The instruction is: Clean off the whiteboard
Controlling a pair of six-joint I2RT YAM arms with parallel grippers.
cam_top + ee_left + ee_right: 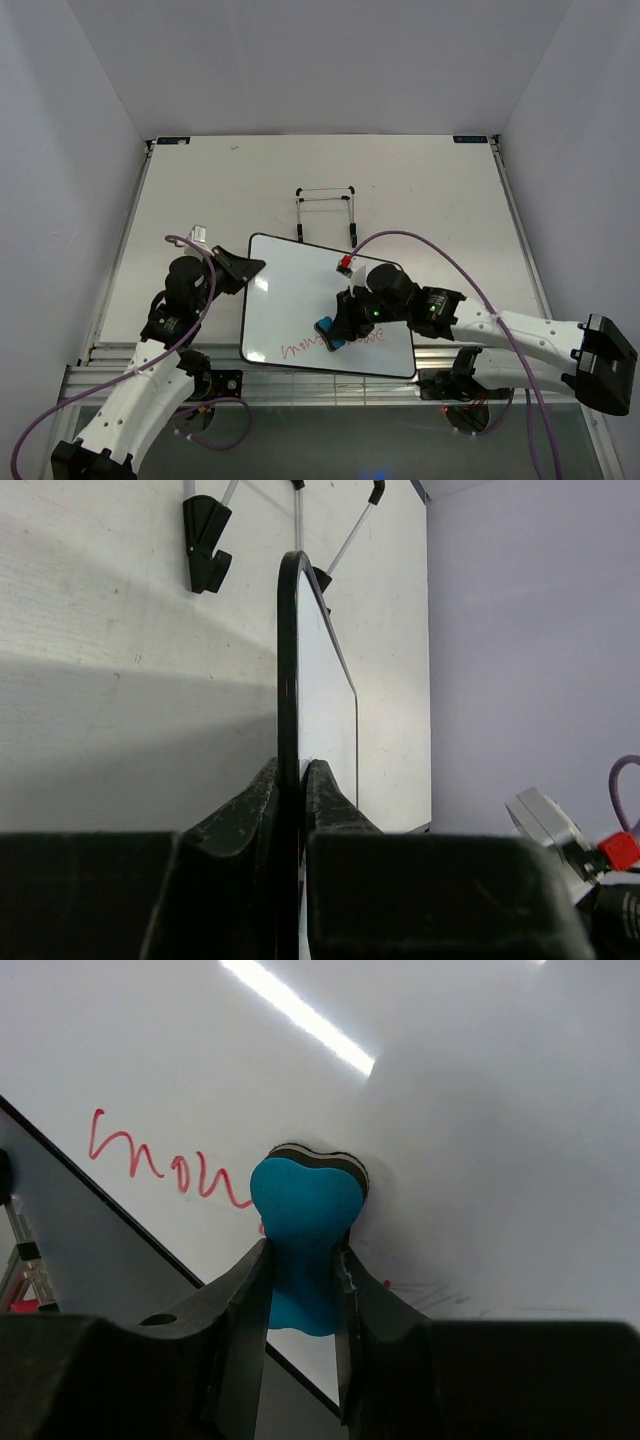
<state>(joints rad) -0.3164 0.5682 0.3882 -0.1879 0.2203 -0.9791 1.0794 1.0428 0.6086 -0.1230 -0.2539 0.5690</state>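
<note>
Clamping whiteboard (290, 295), left fingers (245, 820); right fingers (238, 1305) pinch eraser (305, 1210).

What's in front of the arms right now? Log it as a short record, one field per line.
Surface: whiteboard held tilted above the table, thin black rim
Marks: red writing along its near edge, not yet wiped off
Left arm: left gripper shut on the whiteboard's left edge, near the far corner
Right arm: right gripper shut on the blue eraser, which is pressed to the board at the writing
Behind: wire stand just past the far edge
</note>
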